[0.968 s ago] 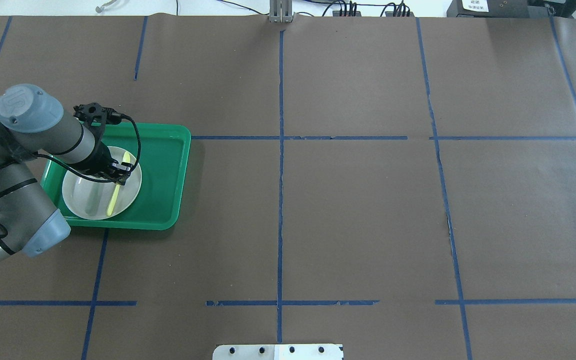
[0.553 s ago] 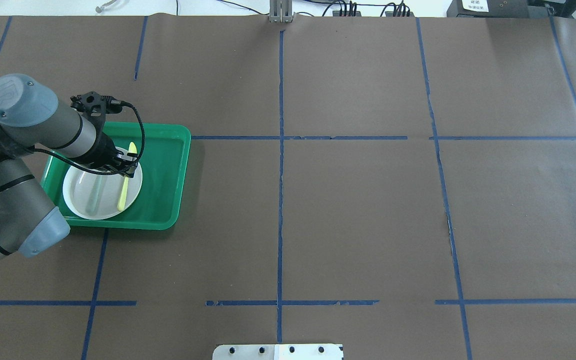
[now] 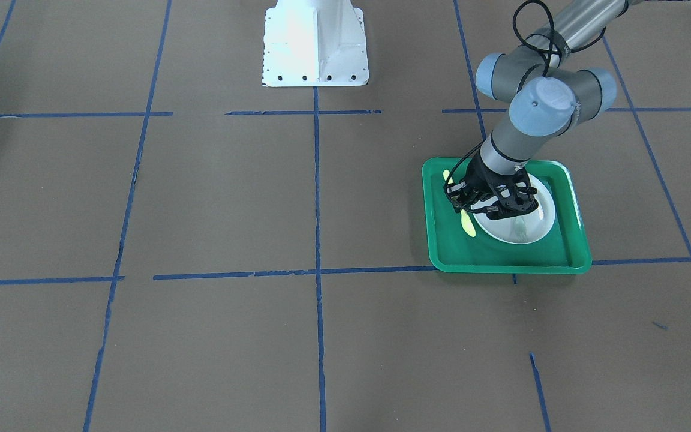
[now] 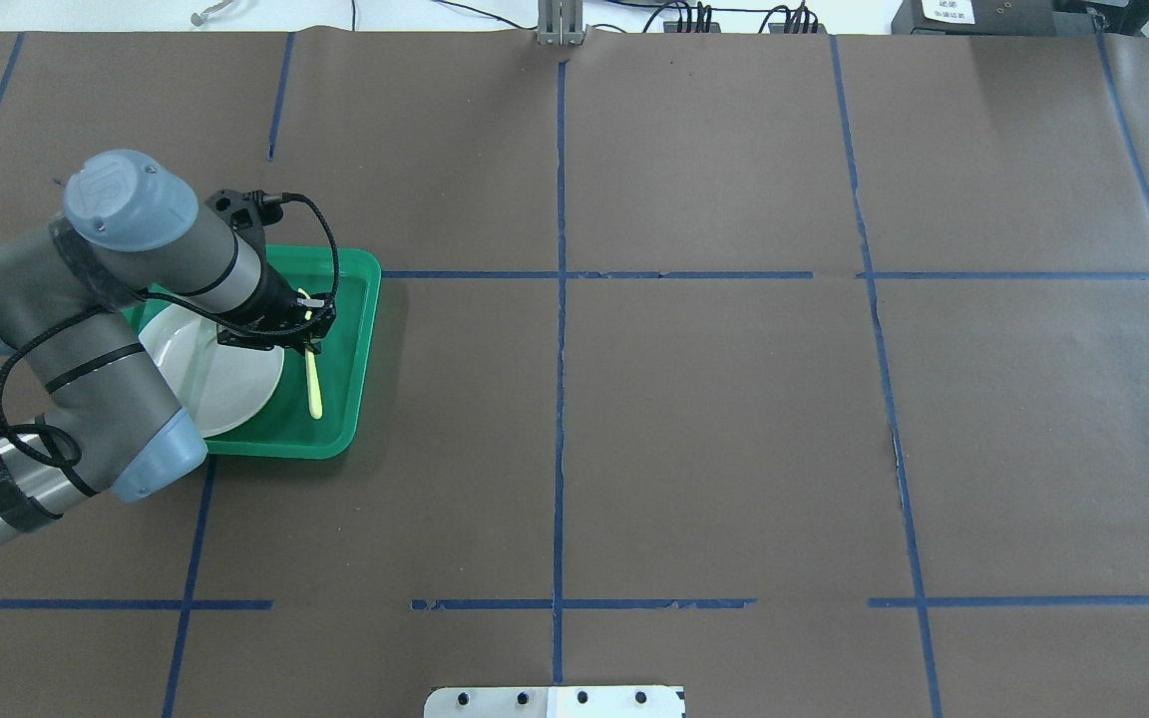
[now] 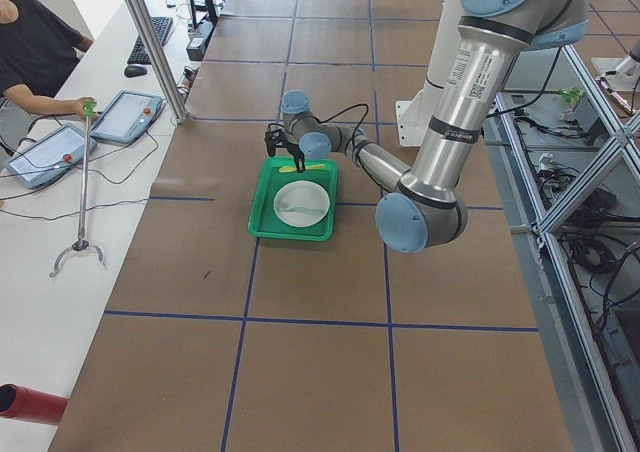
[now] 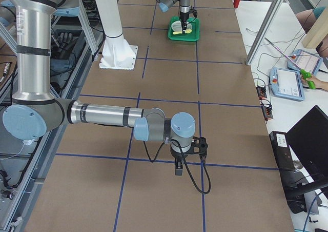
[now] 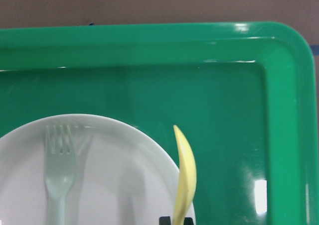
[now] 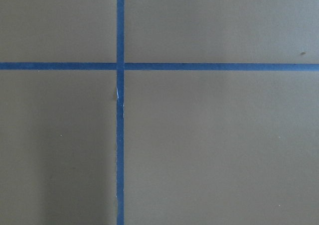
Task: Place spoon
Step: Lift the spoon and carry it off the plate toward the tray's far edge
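My left gripper [image 4: 307, 321] is shut on the yellow spoon [image 4: 314, 389] and holds it over the green tray [image 4: 347, 299], just right of the white plate [image 4: 225, 389]. The spoon hangs handle toward the robot. In the left wrist view the spoon [image 7: 184, 177] shows edge-on by the plate's rim [image 7: 114, 185]. In the front view the gripper [image 3: 460, 201] holds the spoon [image 3: 468, 227] beside the plate [image 3: 516, 235]. My right gripper [image 6: 178, 169] shows only in the exterior right view, close up over bare table; I cannot tell its state.
A pale grey-green fork [image 7: 60, 170] lies on the plate. The tray has a raised rim [image 3: 501, 262]. Blue tape lines cross the brown table cover [image 4: 714, 429]. The white robot base [image 3: 314, 42] stands at the table edge.
My left gripper has carried the spoon rightward, off the plate to above the tray floor beside it. The arm's elbow swung right. The fork has stayed on the plate.
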Available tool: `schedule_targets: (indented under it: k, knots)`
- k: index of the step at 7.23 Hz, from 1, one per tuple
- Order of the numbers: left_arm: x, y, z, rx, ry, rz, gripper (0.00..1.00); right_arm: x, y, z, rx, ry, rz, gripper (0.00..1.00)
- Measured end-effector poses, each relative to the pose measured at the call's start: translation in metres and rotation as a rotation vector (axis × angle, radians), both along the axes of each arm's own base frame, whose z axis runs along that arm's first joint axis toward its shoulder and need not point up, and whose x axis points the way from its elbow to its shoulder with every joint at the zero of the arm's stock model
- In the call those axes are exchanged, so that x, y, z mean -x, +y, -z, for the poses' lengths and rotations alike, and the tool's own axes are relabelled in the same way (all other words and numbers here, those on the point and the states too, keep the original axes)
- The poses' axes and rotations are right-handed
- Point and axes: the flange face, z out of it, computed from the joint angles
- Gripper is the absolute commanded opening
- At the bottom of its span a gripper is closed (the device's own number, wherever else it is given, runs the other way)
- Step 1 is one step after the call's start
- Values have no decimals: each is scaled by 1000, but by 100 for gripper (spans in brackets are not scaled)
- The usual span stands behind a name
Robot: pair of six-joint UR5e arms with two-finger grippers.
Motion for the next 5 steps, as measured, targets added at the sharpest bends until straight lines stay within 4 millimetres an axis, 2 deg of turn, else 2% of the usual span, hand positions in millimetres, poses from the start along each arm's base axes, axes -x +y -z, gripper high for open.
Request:
schedule_targets:
  k: [1,3,5]
  knots:
    - [-8,-1,-5,10,-9,-4,0,0,0,0,0,0,0,100]
    - [-10,-1,-7,-6,-18,-6,0,0,0,0,0,0,0,100]
    - [-9,-2,-8,-66,-37,-23,10,0,0,0,1,0,0,100]
